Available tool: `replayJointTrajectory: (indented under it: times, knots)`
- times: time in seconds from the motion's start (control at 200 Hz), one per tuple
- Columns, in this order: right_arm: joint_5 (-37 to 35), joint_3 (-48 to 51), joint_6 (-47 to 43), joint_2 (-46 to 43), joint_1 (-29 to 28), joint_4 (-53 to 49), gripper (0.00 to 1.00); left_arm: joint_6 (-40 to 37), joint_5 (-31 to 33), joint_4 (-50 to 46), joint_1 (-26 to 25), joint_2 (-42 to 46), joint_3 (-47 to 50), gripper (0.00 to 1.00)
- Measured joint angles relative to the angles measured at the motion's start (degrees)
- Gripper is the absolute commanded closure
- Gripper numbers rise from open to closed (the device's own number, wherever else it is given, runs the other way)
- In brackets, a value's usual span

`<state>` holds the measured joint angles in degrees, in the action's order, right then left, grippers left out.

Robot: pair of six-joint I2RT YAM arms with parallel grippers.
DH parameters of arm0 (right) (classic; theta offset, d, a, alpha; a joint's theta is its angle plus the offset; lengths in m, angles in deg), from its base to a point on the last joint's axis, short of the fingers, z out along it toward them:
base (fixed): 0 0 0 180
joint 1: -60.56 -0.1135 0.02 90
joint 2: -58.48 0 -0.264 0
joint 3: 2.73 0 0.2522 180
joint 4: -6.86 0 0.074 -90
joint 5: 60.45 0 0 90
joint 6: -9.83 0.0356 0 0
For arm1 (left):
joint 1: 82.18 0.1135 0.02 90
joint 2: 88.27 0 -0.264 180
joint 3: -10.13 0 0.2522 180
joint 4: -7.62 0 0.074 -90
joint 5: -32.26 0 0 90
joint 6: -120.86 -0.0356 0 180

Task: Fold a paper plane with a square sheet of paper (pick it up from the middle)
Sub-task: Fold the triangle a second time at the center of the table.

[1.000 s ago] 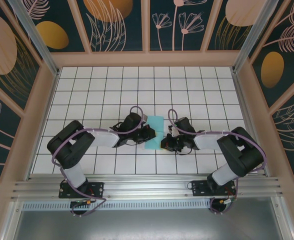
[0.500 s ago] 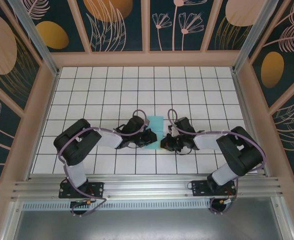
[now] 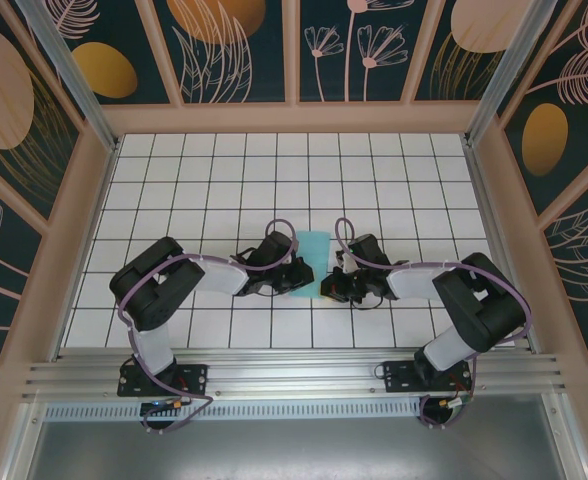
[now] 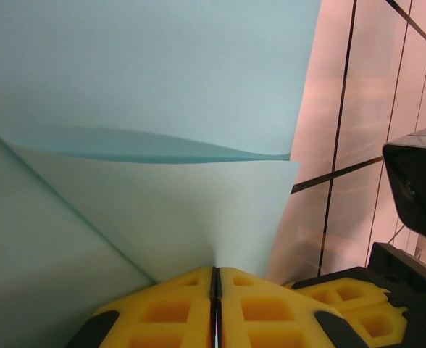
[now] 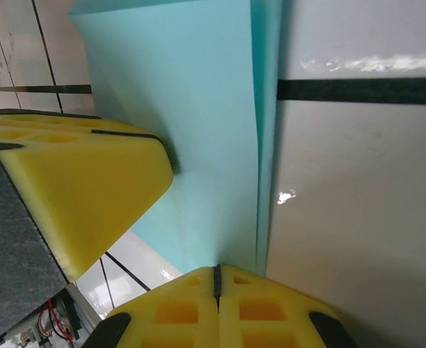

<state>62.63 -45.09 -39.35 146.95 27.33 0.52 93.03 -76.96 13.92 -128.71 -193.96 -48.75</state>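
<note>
You have one square sheet of paper (image 3: 312, 252), folded, lying mid-table between two grippers. The left gripper (image 3: 296, 275) is slightly open, and the right gripper (image 3: 331, 287) has its fingers pressed together on its edge. Your left wrist view shows a lifted flap (image 4: 148, 72), your right wrist view stacked layers. The table (image 3: 374, 170) is white-tiled, and the walls (image 3: 234, 50) have floral panels.

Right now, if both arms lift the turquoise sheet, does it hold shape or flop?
Likely floppy: the turquoise sheet bows in a soft curl above the left gripper, whose jaws are slightly open. Probably very light: it looks thin, its folded layers barely standing apart. The diagonal crease may add some stiffness along its line.
</note>
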Motion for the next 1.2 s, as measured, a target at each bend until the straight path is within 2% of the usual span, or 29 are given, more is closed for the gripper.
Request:
replayJointTrajectory:
  times: [0.716, 1.201]
  knots:
    - [-0.15, -0.31, -1.09, 0.22, -0.09, -0.33, 1.0, -2.6, 1.84, -0.98, 6.32, -0.35, -1.44, 0.83]
    - [-0.13, -0.31, -1.44, 0.26, -0.09, -0.31, 1.0, -4.11, -0.07, -2.43, 7.48, -1.01, -2.6, 0.82]
